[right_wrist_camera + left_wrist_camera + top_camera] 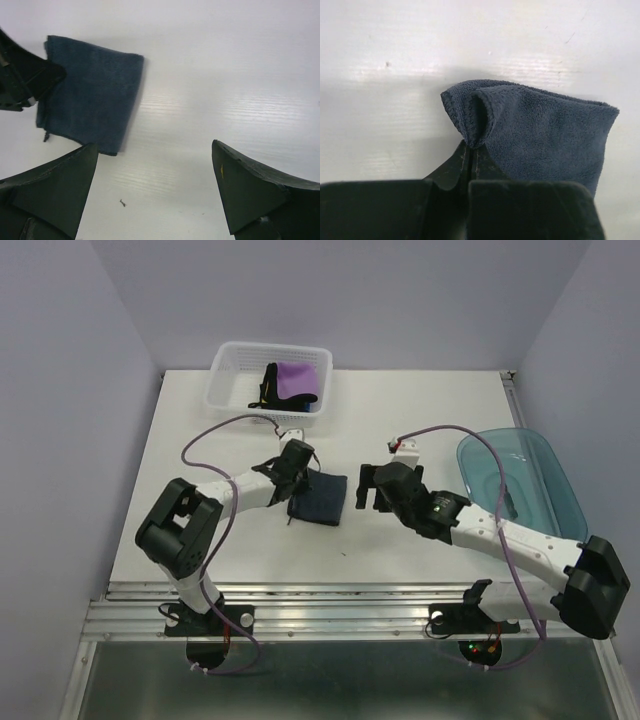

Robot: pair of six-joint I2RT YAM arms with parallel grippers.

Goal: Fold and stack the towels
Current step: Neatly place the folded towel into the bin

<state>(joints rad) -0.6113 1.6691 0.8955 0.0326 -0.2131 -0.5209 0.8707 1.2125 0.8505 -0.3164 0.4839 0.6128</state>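
Note:
A folded dark navy-grey towel (320,500) lies on the white table between the two arms. My left gripper (296,480) is at the towel's left edge, shut on a pinched-up fold of it. In the left wrist view the navy towel (545,135) bunches into a fold right at the closed tips of the left gripper (472,148). My right gripper (362,490) hovers just right of the towel, open and holding nothing. The right wrist view shows the right gripper (154,146) wide over bare table, with the navy towel (90,95) at its upper left. A purple towel (297,378) and a black towel (270,386) lie in the basket.
The white mesh basket (225,380) stands at the table's back left. A translucent blue tub (530,470) sits at the right edge, beside the right arm. A small dark speck (122,202) lies on the table near the right gripper.

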